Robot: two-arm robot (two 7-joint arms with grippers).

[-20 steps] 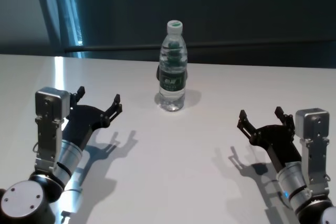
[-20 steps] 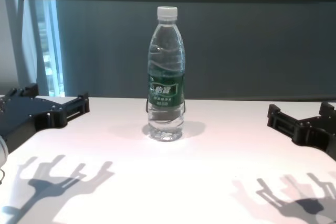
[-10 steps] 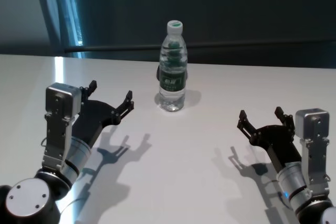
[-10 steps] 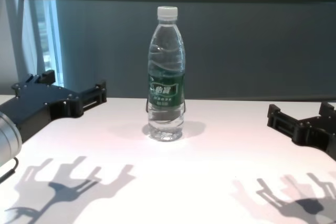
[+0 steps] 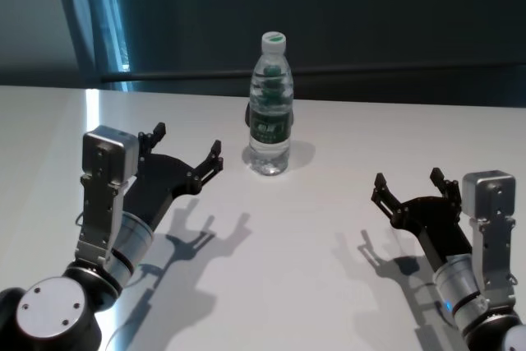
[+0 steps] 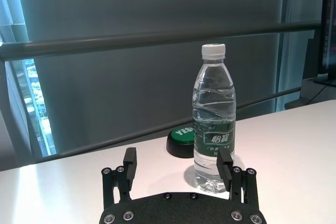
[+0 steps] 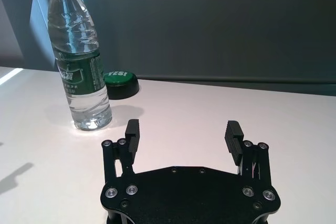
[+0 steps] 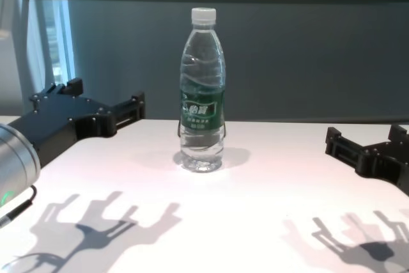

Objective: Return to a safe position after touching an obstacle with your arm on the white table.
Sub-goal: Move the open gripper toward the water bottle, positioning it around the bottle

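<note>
I had the left hand raised, fingers spread and empty, just beside the upright bottle mid-table to brush it, while the right hand, also spread, sat parked well apart.

- Water bottle: clear glossy plastic, ribbed white cap, glossy dark green label.
- White table: smooth, faintly reflective top.
- Left gripper and right gripper: matt black fingers with 2 brushed silver metal wrist housings.
</note>
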